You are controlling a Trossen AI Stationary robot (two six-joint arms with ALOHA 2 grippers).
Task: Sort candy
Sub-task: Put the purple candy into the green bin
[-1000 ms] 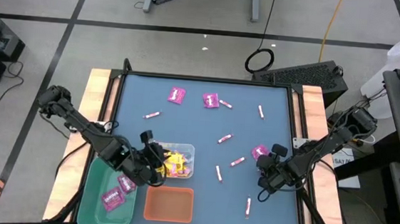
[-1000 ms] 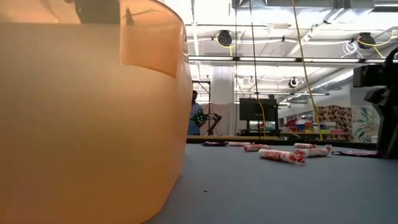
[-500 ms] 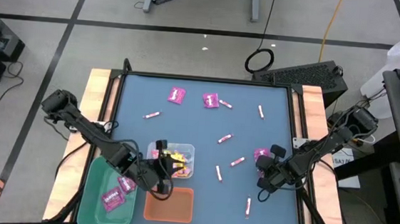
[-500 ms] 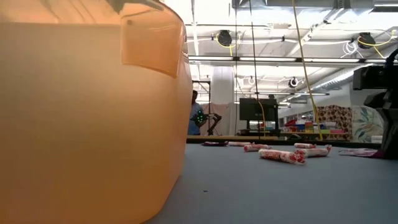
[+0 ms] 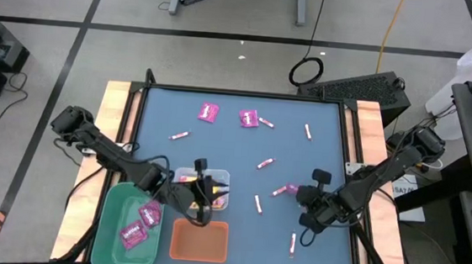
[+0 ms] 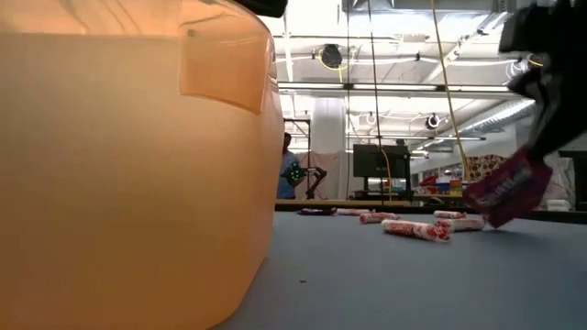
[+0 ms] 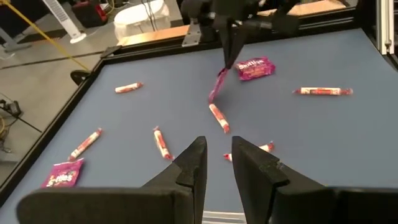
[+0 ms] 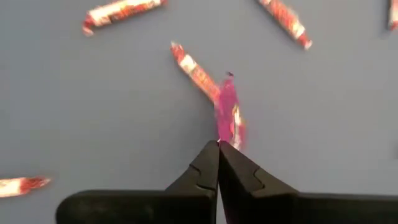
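Two arms share our blue table (image 5: pixel 312 239). Our right gripper (image 8: pixel 218 146) has its jaws pinched together on a magenta packet (image 8: pixel 227 115), which hangs edge-on above the mat; in the low view that same packet dangles clear of the surface. Beneath it lie pink-and-white sticks (image 8: pixel 196 71). Our left gripper (image 7: pixel 216 158) hovers over the right edge of the clear bin (image 5: pixel 215 178), its jaws a narrow gap apart and holding nothing. We see yellow packets (image 5: pixel 208 196) piled in the clear bin and two magenta packets (image 5: pixel 140 224) in the green bin (image 5: pixel 111 223). Two more magenta packets (image 5: pixel 209 111) lie near the table's far edge, with more sticks scattered across the middle and right of the mat.
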